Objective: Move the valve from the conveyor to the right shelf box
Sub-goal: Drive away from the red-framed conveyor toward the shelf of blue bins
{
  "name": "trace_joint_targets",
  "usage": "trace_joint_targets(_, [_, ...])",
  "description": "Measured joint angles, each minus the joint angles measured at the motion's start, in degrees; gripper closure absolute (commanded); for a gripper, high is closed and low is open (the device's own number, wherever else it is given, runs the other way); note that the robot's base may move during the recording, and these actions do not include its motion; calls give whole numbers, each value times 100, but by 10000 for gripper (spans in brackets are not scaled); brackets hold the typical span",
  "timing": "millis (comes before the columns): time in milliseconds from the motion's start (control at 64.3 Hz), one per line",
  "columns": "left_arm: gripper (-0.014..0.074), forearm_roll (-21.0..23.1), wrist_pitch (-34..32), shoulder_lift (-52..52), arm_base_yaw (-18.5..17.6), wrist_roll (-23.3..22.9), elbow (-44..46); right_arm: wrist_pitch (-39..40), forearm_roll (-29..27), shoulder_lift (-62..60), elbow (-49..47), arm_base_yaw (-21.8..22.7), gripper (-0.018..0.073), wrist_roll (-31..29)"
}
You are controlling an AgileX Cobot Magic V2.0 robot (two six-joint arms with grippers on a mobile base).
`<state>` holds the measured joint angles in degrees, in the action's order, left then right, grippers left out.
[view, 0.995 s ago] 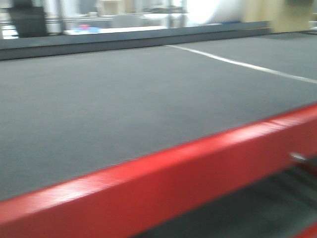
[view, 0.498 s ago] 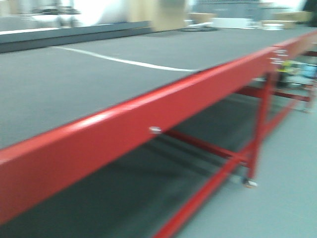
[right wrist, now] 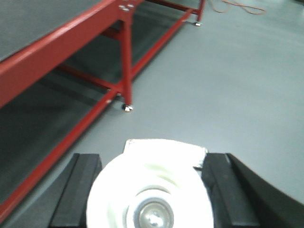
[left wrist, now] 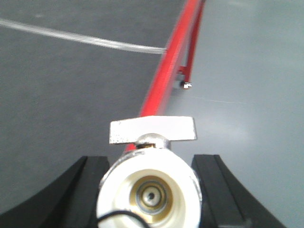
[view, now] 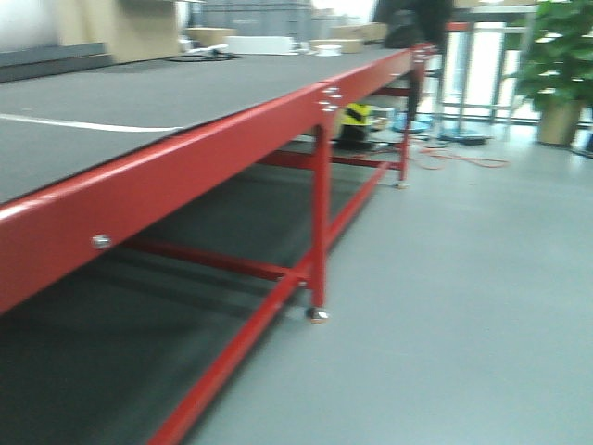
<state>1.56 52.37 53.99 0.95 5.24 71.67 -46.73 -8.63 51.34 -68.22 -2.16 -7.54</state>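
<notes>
The conveyor (view: pixel 139 102) runs along the left of the front view, a dark grey belt on a red frame (view: pixel 185 158); neither gripper shows there. In the left wrist view my left gripper (left wrist: pixel 149 192) is shut on a cream valve (left wrist: pixel 149 190) with a flat grey handle (left wrist: pixel 153 129), held over the belt's red edge (left wrist: pixel 166 71). The right wrist view shows my right gripper (right wrist: pixel 149 190) shut on a white valve (right wrist: pixel 149 187) above the grey floor beside the red frame (right wrist: pixel 61 42). The right shelf box is out of view.
A red conveyor leg (view: pixel 320 213) stands on the grey floor (view: pixel 463 306). A potted plant (view: pixel 556 65) stands at the far right. A yellow-and-black object (view: pixel 355 119) sits under the conveyor, an orange cable (view: pixel 463 159) lies on the floor, and pale boxes (view: pixel 264 44) rest on the belt's far end.
The front view has swung to the right: the belt that filled the frame now sits at the left, and the floor, conveyor legs and plant have come into view.
</notes>
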Motion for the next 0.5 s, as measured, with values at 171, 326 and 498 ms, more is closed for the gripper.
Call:
trace_joint_targets(171, [708,0,0,0,0,0,0,0,0,0,0,0,711,0])
trace_joint_targets(326, [708,0,0,0,0,0,0,0,0,0,0,0,711,0])
trace_joint_targets(498, [708,0,0,0,0,0,0,0,0,0,0,0,711,0])
